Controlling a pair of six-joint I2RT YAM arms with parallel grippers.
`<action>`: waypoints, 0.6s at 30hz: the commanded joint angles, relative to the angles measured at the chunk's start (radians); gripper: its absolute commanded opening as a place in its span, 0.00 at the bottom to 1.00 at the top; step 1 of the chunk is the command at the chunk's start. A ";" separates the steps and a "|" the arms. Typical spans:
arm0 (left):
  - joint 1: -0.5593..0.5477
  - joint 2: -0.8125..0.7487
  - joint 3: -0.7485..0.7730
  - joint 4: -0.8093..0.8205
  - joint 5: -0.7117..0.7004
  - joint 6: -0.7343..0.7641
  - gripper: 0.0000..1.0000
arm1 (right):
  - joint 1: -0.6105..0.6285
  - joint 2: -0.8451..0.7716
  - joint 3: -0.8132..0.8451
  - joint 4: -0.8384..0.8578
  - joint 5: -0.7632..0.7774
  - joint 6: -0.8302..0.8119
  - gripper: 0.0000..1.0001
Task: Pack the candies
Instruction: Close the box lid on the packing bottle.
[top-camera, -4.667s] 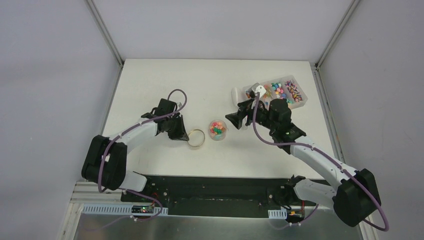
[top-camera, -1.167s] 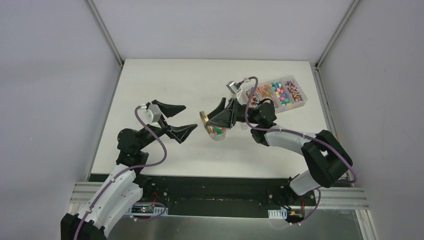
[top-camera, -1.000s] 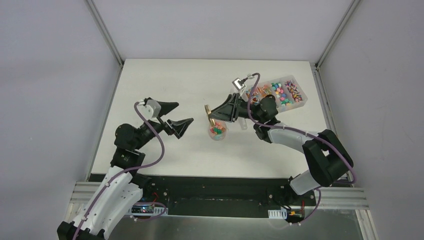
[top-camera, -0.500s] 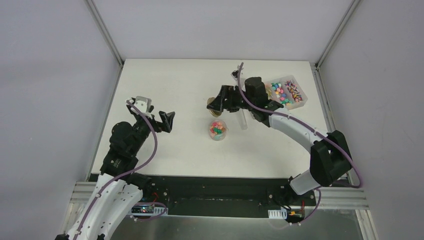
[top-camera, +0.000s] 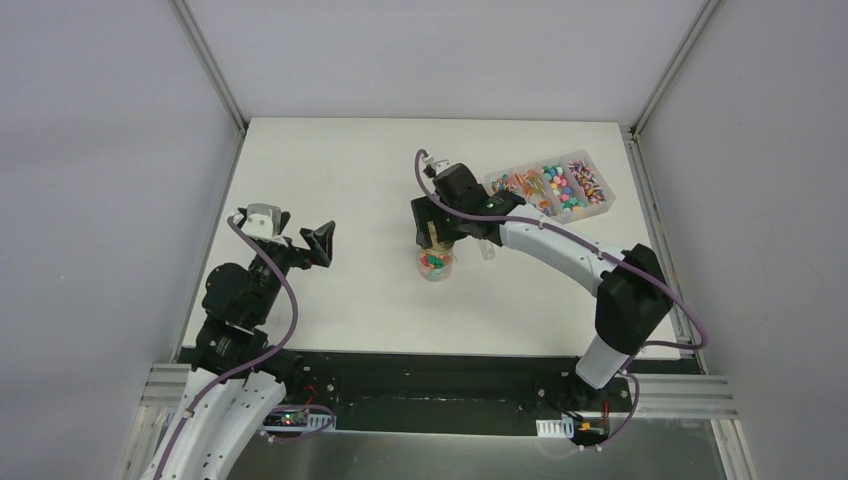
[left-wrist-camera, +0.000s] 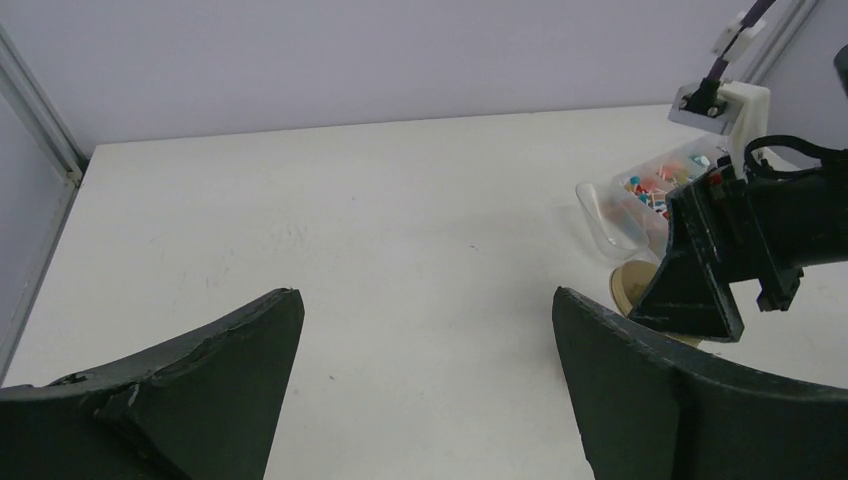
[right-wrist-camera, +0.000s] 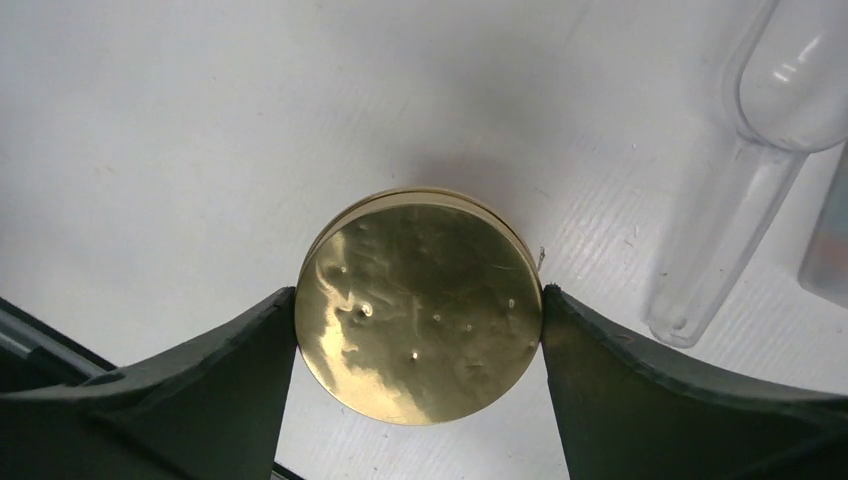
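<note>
As the right gripper (right-wrist-camera: 420, 300) stands: fingers closed across the rim of the gold lid (right-wrist-camera: 420, 335), one on each side, its flat face turned to the wrist camera.
Left gripper (left-wrist-camera: 425, 300): spread wide, nothing between the fingers, raised over bare table (top-camera: 330, 160).
Candies (top-camera: 432, 263): a small heap inside the clear jar (top-camera: 450, 264) near the table's middle; more sit sorted in the compartment box (top-camera: 604, 200) at 2 o'clock from the jar.
Key relation: seen from overhead, the jar lies at 6 o'clock from the held lid, just beside it, with the gripper's tips partly over its far rim.
Axis: the jar stands upright, mouth up. The lid is round, so only its levelness matters, and it looks clearly tilted.
Nearer arm: the right one, almost above the jar. The left gripper is well apart, at 9 o'clock.
Likely step: capping the jar. The lid probably needs a short carry toward 6 o'clock, then a descent.
Right wrist view only: it shows the grip on the rim and the clear scoop (right-wrist-camera: 740, 210) at 2 o'clock from the lid. No jar shows there, so I cannot tell how centred the lid is.
Overhead view only: it shows the jar's contents and the offset.
Left wrist view: it shows the right gripper side-on, with the lid's edge low near the table.
</note>
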 joint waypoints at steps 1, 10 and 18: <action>0.005 0.008 0.014 0.020 0.005 0.022 0.99 | 0.055 0.036 0.074 -0.112 0.153 -0.032 0.80; 0.005 0.009 0.015 0.019 0.009 0.026 0.99 | 0.126 0.153 0.174 -0.208 0.245 -0.044 0.82; 0.005 0.019 0.016 0.019 0.011 0.026 0.99 | 0.136 0.211 0.219 -0.253 0.295 -0.053 0.84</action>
